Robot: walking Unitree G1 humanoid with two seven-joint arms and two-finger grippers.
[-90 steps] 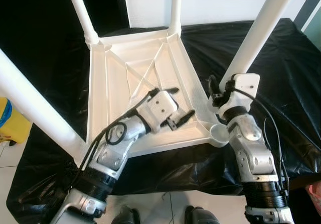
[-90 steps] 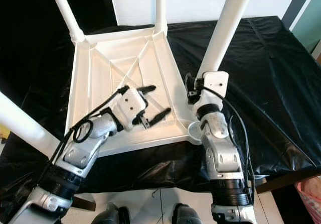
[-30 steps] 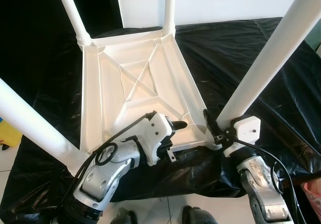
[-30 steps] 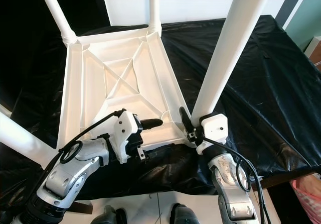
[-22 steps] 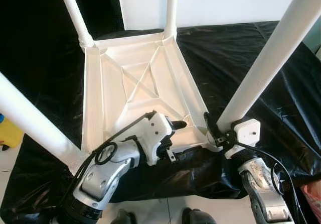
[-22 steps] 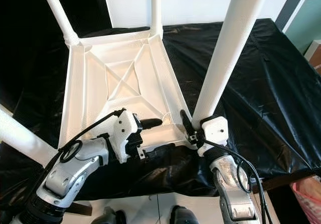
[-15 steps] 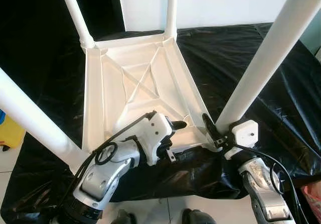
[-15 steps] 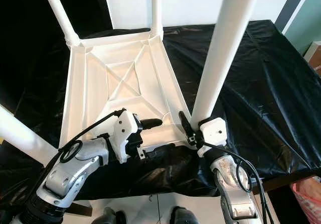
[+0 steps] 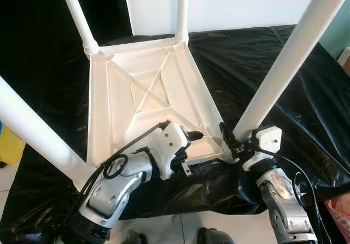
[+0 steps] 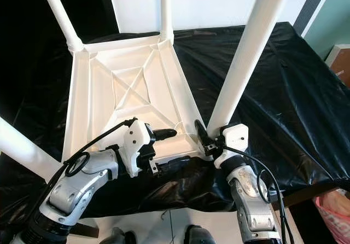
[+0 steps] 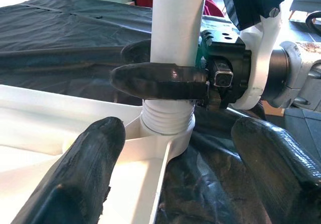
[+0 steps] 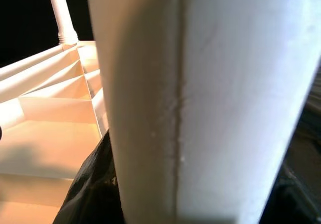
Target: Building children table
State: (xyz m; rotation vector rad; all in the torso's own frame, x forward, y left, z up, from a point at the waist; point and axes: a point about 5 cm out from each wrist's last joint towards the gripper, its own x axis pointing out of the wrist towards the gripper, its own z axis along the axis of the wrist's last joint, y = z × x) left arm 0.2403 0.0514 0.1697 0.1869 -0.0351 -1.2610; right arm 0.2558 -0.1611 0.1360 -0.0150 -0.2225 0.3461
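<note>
A white children's table (image 9: 142, 91) lies upside down on a black-covered surface, its legs pointing up. My right gripper (image 9: 234, 140) is shut on the near right leg (image 9: 279, 69) just above the corner socket (image 11: 168, 128) where the leg stands. In the left wrist view a black finger (image 11: 160, 81) of that gripper wraps the leg. My left gripper (image 9: 190, 154) is open at the table's near rim, one finger on the inner side of the rim and one on the outer. Its fingertips (image 11: 75, 184) stand wide apart in the left wrist view.
Three more legs stand up: far left (image 9: 79, 17), far middle (image 9: 182, 9) and near left (image 9: 33, 134). The black sheet (image 9: 306, 118) spreads to the right. A yellow object (image 9: 8, 145) sits at the left edge, something pink (image 9: 340, 211) at the lower right.
Three seconds ago the leg was held above the empty corner socket; now it stands in it. My left gripper moved from inside the underside to the near rim. Little differs over the last second.
</note>
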